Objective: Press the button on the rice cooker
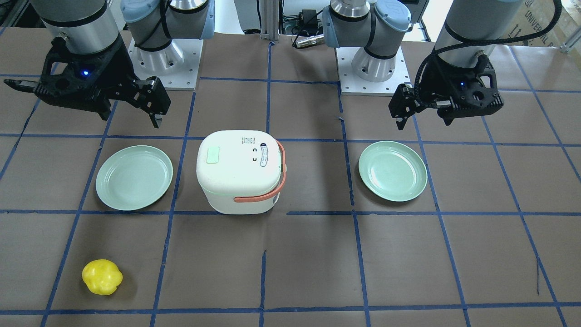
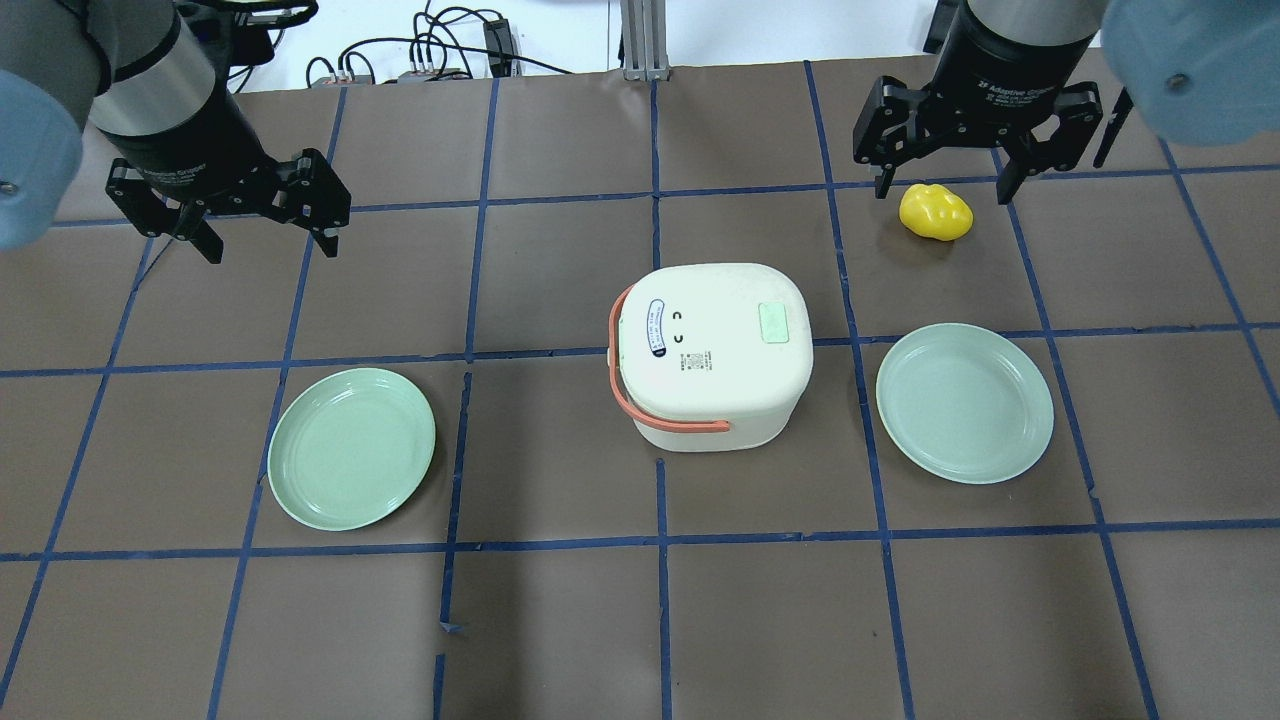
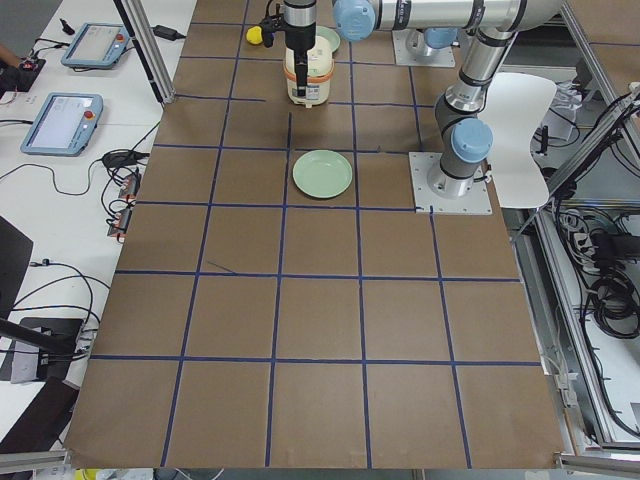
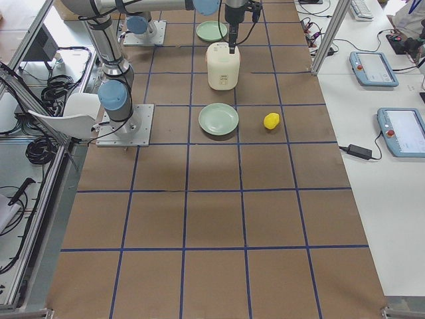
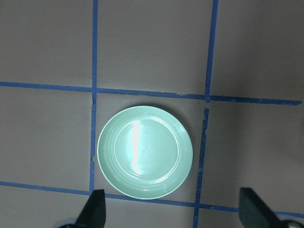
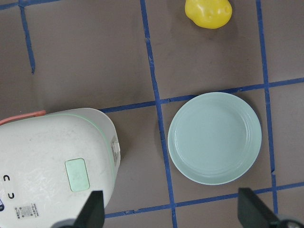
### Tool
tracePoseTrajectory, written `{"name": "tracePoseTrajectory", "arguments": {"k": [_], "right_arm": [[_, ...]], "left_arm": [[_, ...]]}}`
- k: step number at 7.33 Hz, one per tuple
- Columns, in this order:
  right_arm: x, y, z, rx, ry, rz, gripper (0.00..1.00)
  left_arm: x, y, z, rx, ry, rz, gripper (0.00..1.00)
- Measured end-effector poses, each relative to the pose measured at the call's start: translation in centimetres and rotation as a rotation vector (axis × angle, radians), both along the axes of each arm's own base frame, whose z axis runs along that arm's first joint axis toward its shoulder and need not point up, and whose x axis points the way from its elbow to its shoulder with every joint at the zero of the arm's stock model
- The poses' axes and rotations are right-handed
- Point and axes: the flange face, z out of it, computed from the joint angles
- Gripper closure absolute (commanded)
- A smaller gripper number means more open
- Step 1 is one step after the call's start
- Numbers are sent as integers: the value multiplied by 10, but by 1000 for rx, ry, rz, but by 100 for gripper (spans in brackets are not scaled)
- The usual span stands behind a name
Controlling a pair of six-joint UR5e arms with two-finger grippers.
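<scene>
The white rice cooker [image 1: 238, 170] with an orange handle stands at the table's middle, and also shows in the overhead view [image 2: 710, 350]. Its pale green button [image 2: 773, 322] sits on the lid on my right side, and shows in the right wrist view [image 6: 77, 174]. My right gripper [image 2: 942, 185] is open and empty, raised high to the right of the cooker over a plate; its fingertips [image 6: 95, 209] hang clear of the lid. My left gripper [image 2: 270, 235] is open and empty, raised over the left plate [image 5: 145, 152].
A green plate [image 2: 965, 402] lies right of the cooker and another [image 2: 351, 447] lies to its left. A yellow pepper [image 2: 935, 212] lies at the far right of the table, beyond the right plate. Blue tape lines grid the brown table.
</scene>
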Motion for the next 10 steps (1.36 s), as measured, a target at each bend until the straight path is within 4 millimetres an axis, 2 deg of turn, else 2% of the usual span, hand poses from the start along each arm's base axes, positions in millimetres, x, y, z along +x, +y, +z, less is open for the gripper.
{"name": "tracePoseTrajectory", "arguments": {"k": [10], "right_arm": [[0,4,2,-12,-3,-6,0]], "left_arm": [[0,0,0,1,0,0,0]]}}
